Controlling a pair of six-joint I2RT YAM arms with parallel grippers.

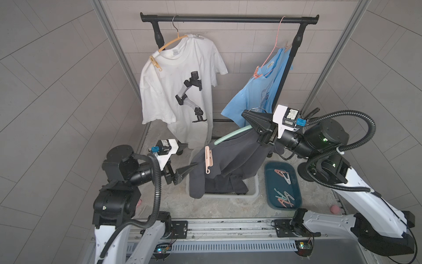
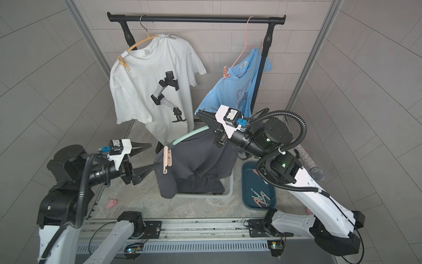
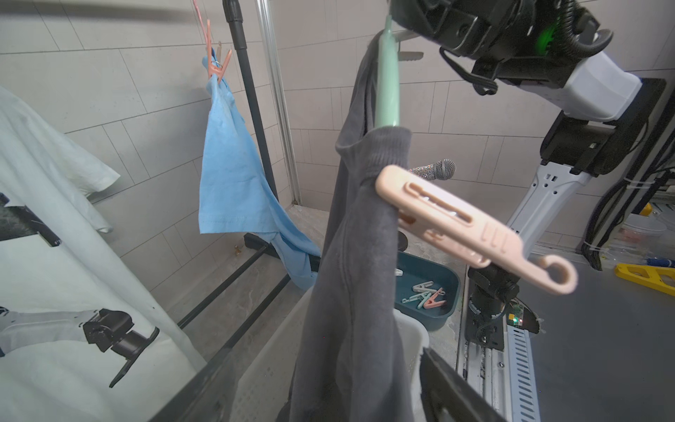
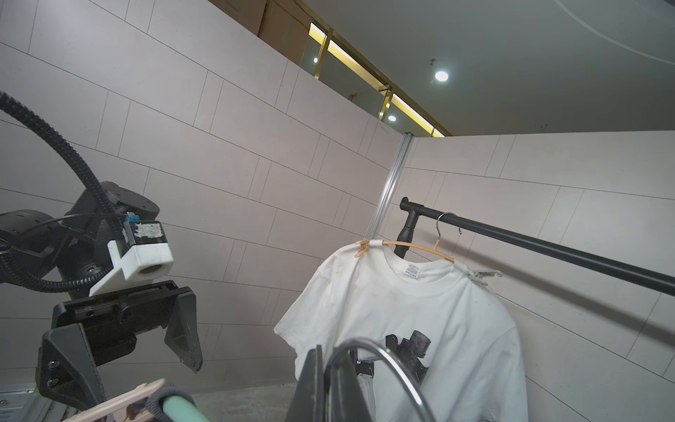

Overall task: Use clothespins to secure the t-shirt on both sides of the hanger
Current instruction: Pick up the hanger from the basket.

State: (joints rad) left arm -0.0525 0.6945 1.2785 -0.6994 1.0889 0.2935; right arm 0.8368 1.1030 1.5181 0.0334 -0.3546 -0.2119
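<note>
Left gripper jaws spread wide, arm extended low and level; right gripper clamped shut, arm raised higher, pointing inward.

From the rail at twelve o'clock hang a first shirt at eleven o'clock and a second shirt at one o'clock. Before them, a third shirt on a hanger droops into the basket on the table. A peg sits on its nine o'clock shoulder. The tray, with pegs inside, lies at the basket's three o'clock.
</note>
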